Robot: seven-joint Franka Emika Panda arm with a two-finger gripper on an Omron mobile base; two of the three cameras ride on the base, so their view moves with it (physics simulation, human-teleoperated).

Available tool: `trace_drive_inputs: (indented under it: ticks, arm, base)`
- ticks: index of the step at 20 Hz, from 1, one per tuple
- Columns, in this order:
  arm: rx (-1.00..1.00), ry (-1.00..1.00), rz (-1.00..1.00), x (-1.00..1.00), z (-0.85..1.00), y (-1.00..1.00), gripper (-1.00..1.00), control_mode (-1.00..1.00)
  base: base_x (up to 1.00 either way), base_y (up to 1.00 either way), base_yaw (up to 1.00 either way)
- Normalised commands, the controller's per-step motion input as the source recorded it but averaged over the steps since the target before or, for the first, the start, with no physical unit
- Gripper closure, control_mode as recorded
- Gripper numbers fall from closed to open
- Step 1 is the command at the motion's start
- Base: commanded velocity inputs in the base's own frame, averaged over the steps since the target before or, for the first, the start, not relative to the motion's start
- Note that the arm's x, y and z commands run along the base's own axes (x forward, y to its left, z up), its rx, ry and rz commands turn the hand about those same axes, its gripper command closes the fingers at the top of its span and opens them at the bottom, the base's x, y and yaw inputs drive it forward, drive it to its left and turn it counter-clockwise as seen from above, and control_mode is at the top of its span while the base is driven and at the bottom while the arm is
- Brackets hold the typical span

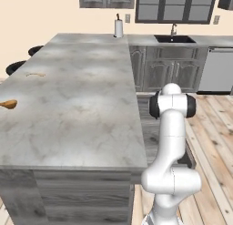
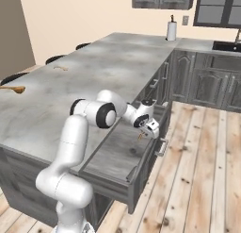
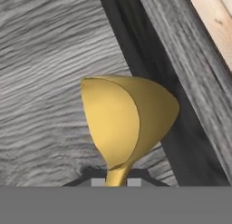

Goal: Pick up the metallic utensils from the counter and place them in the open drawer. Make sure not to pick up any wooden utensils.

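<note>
The gripper (image 2: 142, 136) pinches a golden spoon (image 3: 129, 121) over the open drawer (image 2: 117, 154). Release is pending. Wooden spoon (image 1: 8, 104) rests on the counter (image 1: 77, 105), far left.

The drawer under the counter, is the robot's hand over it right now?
Yes: in the right base view the gripper hangs above the open drawer, pinching a small golden spoon-like utensil.

The wooden spoon (image 1: 8, 104) is cut off by the picture's left edge.
</note>
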Motion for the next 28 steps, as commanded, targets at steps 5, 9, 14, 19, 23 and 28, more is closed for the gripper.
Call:
trace_drive_inputs:
  ticks: [5, 9, 14, 19, 23, 28]
  arm:
    - [0.00, 0.00, 0.00, 0.02, -0.19, -0.08, -1.00, -1.00]
    - [0.00, 0.00, 0.00, 0.00, -0.01, -0.01, -1.00, -1.00]
    - [0.03, -0.09, 0.00, -0.39, 0.49, 0.12, -1.00, -1.00]
    - [0.00, -0.09, 0.00, -0.67, 1.00, 0.11, -1.00, -1.00]
    - [0.00, -0.06, 0.00, -0.89, 1.00, 0.02, -1.00, -1.00]
    - [0.00, -0.14, 0.00, -0.97, 1.00, 0.13, -1.00, -1.00]
  base:
    - [0.00, 0.00, 0.00]
    - [0.00, 0.00, 0.00]
    - [0.00, 0.00, 0.00]
    - [0.00, 0.00, 0.00]
    - [0.00, 0.00, 0.00]
    - [0.00, 0.00, 0.00]
